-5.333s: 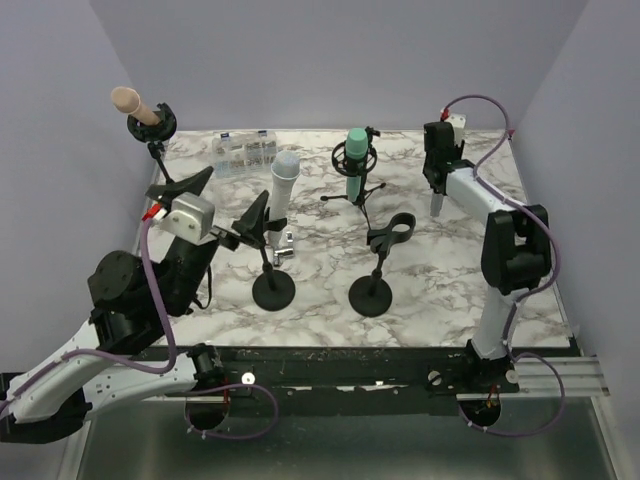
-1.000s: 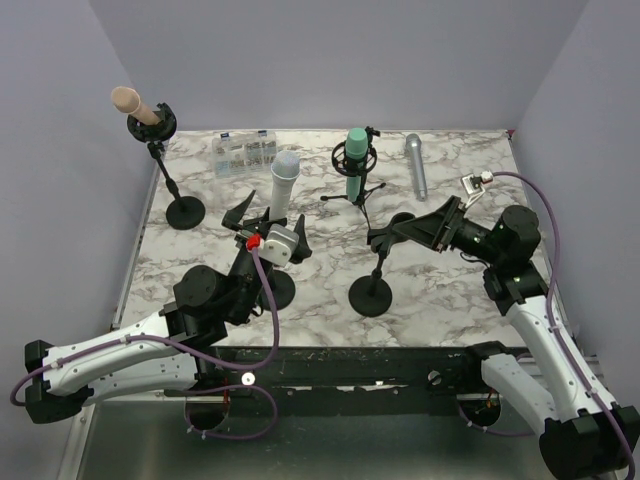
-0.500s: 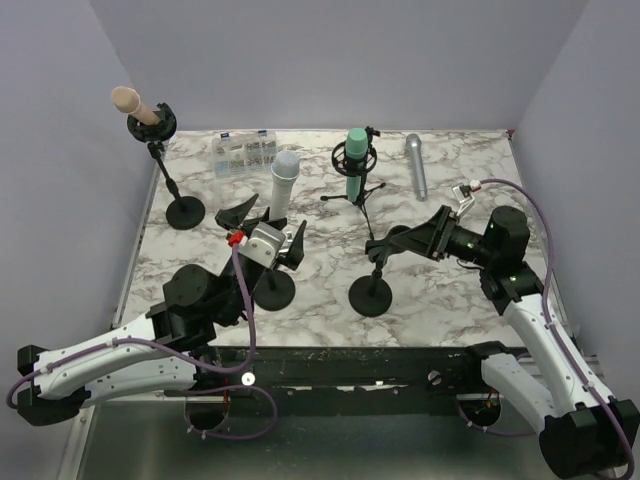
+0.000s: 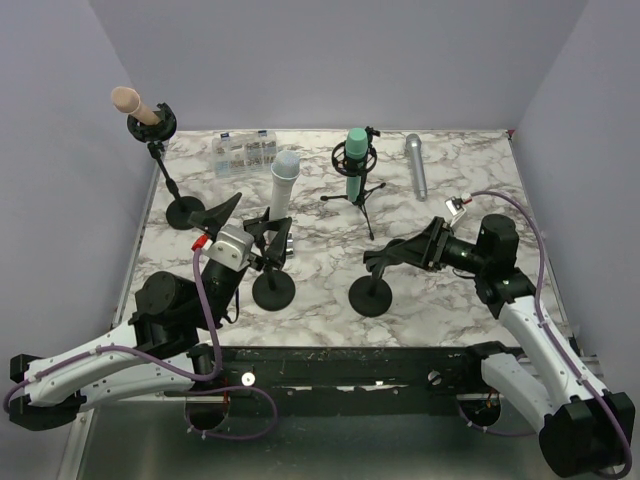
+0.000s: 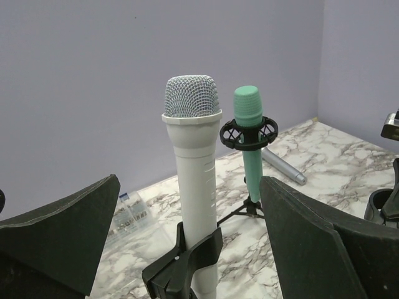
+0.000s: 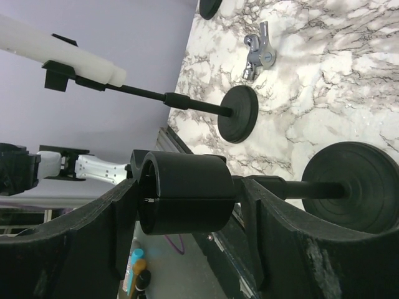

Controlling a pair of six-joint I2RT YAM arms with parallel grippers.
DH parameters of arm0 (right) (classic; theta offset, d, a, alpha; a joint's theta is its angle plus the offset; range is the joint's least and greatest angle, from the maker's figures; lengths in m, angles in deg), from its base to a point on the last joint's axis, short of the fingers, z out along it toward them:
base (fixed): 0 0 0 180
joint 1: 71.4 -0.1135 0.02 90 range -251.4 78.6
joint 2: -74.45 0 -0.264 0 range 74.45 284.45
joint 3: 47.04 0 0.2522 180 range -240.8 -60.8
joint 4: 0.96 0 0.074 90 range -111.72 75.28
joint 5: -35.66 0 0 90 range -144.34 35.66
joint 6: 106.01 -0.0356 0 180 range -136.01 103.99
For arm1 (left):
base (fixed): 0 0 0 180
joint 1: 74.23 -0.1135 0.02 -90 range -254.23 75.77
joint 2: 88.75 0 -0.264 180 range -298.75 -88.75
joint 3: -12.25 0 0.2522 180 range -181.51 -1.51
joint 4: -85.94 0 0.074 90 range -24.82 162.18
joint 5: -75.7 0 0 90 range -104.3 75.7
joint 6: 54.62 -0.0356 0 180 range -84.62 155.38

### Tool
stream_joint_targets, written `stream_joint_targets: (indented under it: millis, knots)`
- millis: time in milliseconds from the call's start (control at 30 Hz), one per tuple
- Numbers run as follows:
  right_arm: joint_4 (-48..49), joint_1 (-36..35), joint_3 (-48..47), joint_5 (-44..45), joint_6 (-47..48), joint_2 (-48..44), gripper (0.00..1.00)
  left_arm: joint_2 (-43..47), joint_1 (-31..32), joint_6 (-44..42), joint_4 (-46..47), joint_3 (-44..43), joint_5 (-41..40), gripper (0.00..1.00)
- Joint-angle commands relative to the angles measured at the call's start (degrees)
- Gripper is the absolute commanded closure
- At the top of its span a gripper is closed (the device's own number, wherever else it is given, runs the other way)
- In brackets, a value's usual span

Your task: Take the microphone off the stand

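White microphone [image 5: 192, 187]: upright in black clip stand [image 4: 272, 288], table centre-left. Left gripper [image 4: 240, 215]: fingers spread wide, flanking the mic at 9 and 3 o'clock, not touching.

Advice: close on the body above the clip, then lift along the mic's axis.

Right gripper [image 6: 187, 205]: open, straddling the empty stand's clip [image 6: 186, 193].

Green microphone [image 5: 248, 146] at 1 o'clock; grey microphone [image 4: 416, 166] lies on the table beyond.

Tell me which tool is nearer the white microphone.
Left. The left tool sits open right beside the white microphone, fingers either side in its wrist view. The right tool is off at the empty stand.
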Motion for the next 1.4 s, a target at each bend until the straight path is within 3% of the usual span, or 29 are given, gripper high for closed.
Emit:
stream_joint_targets:
  millis: [0,500,667,767,933,1133,1200,1367]
  knots:
    - [-9.80,-0.08,2.59,5.26,4.86,1.34,0.29,0.01,0.19,-0.36,1.00,-0.20,0.46,0.02]
    - [-15.88,-0.09,-15.83,10.64,13.11,5.27,0.01,-1.75,0.18,-1.42,1.90,-0.68,-1.29,0.01]
    - [-21.50,-0.06,-24.72,16.11,18.13,7.25,0.00,-1.73,-0.60,4.24,-3.53,-4.77,1.57,0.01]
    - [-23.86,-0.08,-29.00,21.88,18.55,8.48,0.00,-1.11,-4.72,10.76,-9.93,-8.21,6.90,0.01]
    - [-22.83,-0.09,-32.74,26.67,17.03,10.56,0.00,-0.32,-18.15,22.51,-21.60,-13.78,23.41,0.01]
    - [-14.30,-0.80,-36.13,10.31,15.32,16.65,0.00,1.46,-23.83,28.25,-29.90,-15.83,30.96,0.01]
    - [-14.10,-5.08,-39.22,13.40,16.63,18.37,0.00,2.19,-25.04,28.54,-31.72,-15.41,31.58,0.02]
    - [-18.13,-26.34,-49.54,30.35,22.10,25.57,0.00,4.06,-28.06,28.28,-33.65,-13.71,32.08,0.01]
